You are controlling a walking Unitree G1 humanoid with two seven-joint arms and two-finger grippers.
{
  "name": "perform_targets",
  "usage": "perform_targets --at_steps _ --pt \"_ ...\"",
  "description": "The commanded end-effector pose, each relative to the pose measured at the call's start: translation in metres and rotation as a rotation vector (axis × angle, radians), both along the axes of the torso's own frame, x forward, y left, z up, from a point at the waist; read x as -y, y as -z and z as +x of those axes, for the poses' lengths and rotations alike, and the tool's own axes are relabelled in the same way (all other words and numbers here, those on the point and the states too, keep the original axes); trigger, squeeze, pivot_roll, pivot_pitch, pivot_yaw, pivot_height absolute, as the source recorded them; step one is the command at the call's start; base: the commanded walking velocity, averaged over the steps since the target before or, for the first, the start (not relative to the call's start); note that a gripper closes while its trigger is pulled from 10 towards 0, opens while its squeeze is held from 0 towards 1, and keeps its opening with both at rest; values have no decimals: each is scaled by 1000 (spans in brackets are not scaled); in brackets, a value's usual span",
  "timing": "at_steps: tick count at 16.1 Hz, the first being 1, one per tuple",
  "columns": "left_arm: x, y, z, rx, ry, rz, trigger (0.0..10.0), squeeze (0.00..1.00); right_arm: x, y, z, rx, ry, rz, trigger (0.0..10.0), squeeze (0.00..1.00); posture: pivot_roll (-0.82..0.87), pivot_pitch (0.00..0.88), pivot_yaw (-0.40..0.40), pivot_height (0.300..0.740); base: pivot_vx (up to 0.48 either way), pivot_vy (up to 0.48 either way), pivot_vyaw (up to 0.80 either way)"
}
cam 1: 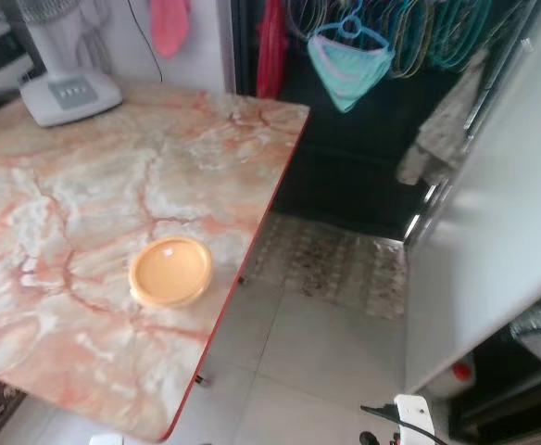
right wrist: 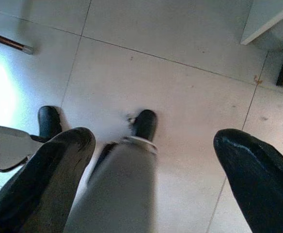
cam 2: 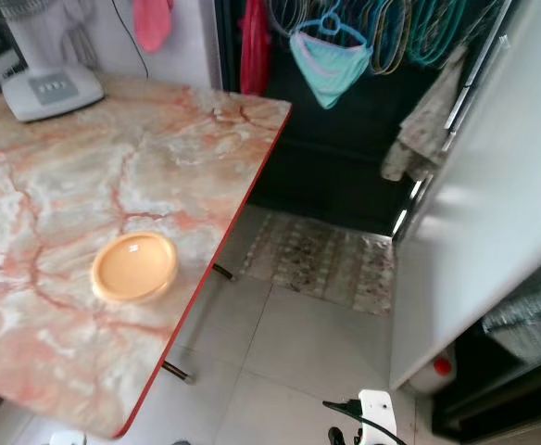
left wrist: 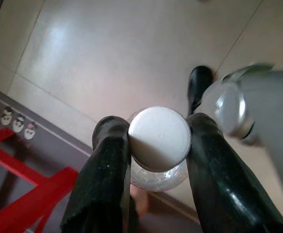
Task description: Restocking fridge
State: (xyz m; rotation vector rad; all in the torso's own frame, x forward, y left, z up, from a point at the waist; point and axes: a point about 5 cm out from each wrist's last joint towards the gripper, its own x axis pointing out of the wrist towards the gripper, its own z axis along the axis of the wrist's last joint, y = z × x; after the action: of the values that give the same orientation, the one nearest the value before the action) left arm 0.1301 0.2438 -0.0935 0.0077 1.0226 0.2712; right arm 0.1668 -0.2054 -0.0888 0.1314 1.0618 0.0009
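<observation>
The bottle [left wrist: 159, 145], clear with a white ribbed cap, is sitting between the two black fingers [left wrist: 107, 179] of the left gripper [left wrist: 158, 141]; the fingers are pressing against the cap from both sides, so the gripper is clamping the bottle; it is hanging over the pale tiled floor [left wrist: 132, 53], with a red frame [left wrist: 30, 179] showing near it below. The right gripper [right wrist: 153, 170] is pointing down at the same tiled floor with its fingers [right wrist: 49, 170] spread wide apart and nothing between them; a person's grey-trousered leg and black shoe [right wrist: 144, 124] are showing beneath it. Taking the marble-patterned table [cam 1: 113, 185] as the landmark: a round orange lid or dish [cam 1: 169, 271] is lying on it near its red right edge; a white fan base [cam 1: 69, 95] is standing at its far corner; a patterned mat [cam 1: 331, 264] is lying on the floor beside it; the white fridge door [cam 1: 502, 222] is standing well apart from it, across the floor; clothes on hangers [cam 1: 349, 56] are hanging beyond it.
</observation>
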Motion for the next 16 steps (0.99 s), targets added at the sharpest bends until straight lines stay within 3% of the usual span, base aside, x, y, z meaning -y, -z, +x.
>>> perform_targets --at_steps 1,9,16 --pt "0 1 -3 -8 -10 -1 10000 0 1 2 -6 -25 8 1 10000 0 158 79 4 740 -274 0 0" --pt "-3 0 0 -12 13 14 10000 0 0 2 -4 -18 1 1 10000 0 157 51 6 740 0 0 0" --pt "2 -1 4 -11 46 8 10000 0 1 2 -5 -19 31 2 10000 0 151 65 13 740 0 -300 0"
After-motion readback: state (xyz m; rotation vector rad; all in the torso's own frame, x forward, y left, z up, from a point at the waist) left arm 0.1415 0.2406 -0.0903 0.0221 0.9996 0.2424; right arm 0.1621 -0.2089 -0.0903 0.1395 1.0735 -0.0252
